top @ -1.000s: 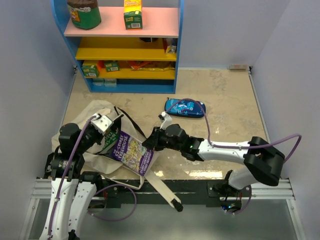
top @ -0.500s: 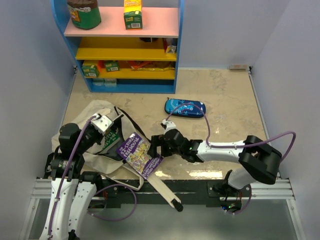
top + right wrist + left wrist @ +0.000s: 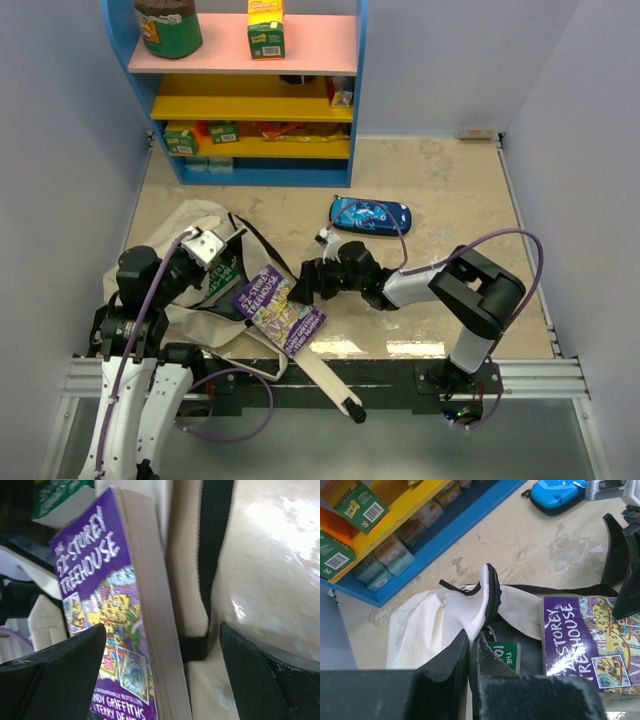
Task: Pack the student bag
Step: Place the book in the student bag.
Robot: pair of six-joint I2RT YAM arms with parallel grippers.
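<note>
Just off the mouth of the student bag (image 3: 178, 228), my right claw (image 3: 308, 283) has sprung wide and let go of the purple book (image 3: 281, 311). It now lies at the bag's opening, beside a strap (image 3: 327, 382), seemingly not fully inside. My left claw (image 3: 470, 641) stays pinched on the bag's rim, holding it open on the counter (image 3: 450, 200).

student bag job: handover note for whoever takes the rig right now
Left end effector: shut on the student bag rim, holding the mouth up.
Right end effector: open, beside the purple book, not gripping it.
Green book sits in the bag; the purple book lies at the mouth, not clearly inside; blue pencil case lies on the table.
To do: push the purple book in, then probably the pencil case.
</note>
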